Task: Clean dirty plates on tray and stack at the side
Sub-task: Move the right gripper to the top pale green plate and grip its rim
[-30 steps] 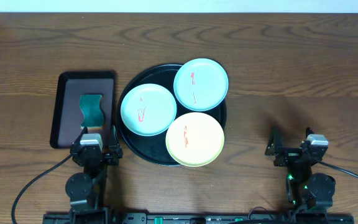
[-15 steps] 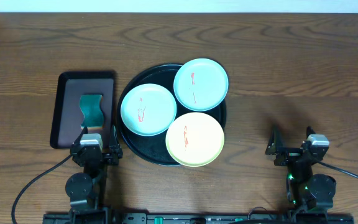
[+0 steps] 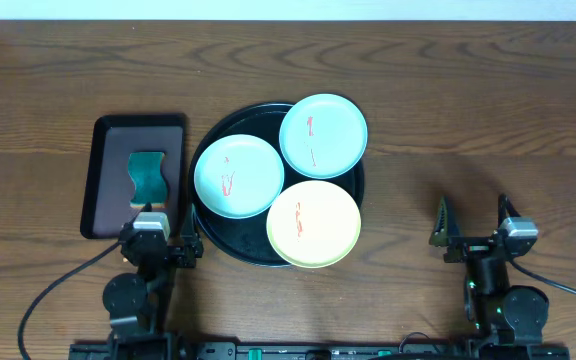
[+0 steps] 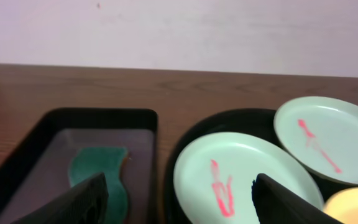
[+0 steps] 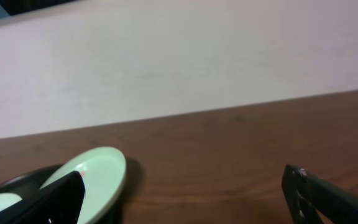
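The round black tray (image 3: 206,226) sits mid-table and holds three plates. One mint plate (image 3: 238,176) lies at its left, another mint plate (image 3: 323,135) at its upper right, and the yellow plate (image 3: 314,223) at the front. All three carry red smears. My left gripper (image 3: 158,213) is open and empty, near the table's front, left of the tray. In the left wrist view its open fingers (image 4: 179,205) frame the left mint plate (image 4: 247,162). My right gripper (image 3: 472,215) is open and empty, right of the tray. The right wrist view (image 5: 191,199) shows two mint plates (image 5: 95,171).
A rectangular dark maroon tray (image 3: 103,200) lies left of the black tray with a green sponge (image 3: 148,172) in it. The sponge also shows in the left wrist view (image 4: 98,174). Bare wooden table (image 3: 468,120) lies to the right of the black tray.
Both grippers have shifted slightly near the table's front edge, the right one a little upward. The plates and trays have not moved.
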Motion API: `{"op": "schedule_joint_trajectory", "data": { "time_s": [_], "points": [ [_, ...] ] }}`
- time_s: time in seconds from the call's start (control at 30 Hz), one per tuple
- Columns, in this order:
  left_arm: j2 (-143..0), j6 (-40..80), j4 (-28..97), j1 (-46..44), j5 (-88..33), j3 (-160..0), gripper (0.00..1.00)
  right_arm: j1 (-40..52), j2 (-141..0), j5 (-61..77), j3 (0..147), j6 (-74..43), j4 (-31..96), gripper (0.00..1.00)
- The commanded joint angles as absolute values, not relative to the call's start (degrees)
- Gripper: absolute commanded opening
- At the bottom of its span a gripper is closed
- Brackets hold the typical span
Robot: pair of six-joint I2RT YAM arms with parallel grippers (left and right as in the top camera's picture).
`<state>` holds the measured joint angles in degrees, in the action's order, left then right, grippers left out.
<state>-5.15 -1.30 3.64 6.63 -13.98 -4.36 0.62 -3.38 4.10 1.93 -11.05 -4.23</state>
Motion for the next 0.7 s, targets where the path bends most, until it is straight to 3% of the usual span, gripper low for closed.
{"op": "schedule_joint_trajectory", "data": {
  "time_s": [0.0, 0.37, 0.67],
  "points": [
    [-10.0, 0.3, 5.3, 6.4, -16.8, -12.4, 0.75, 1.1, -3.7, 5.0, 6.9, -10.1, -3.9, 0.99],
    [-36.5, 0.3, 21.0, 6.4, -17.6, -41.6, 0.75, 1.1, -21.5, 5.2, 23.8, -8.9, 0.2, 0.99],
    [-61.8, -2.5, 47.5, 6.5, -17.5, -70.8, 0.75, 1.1, -48.6, 9.1, 52.4, -8.9, 22.9, 0.99]
  ]
}}
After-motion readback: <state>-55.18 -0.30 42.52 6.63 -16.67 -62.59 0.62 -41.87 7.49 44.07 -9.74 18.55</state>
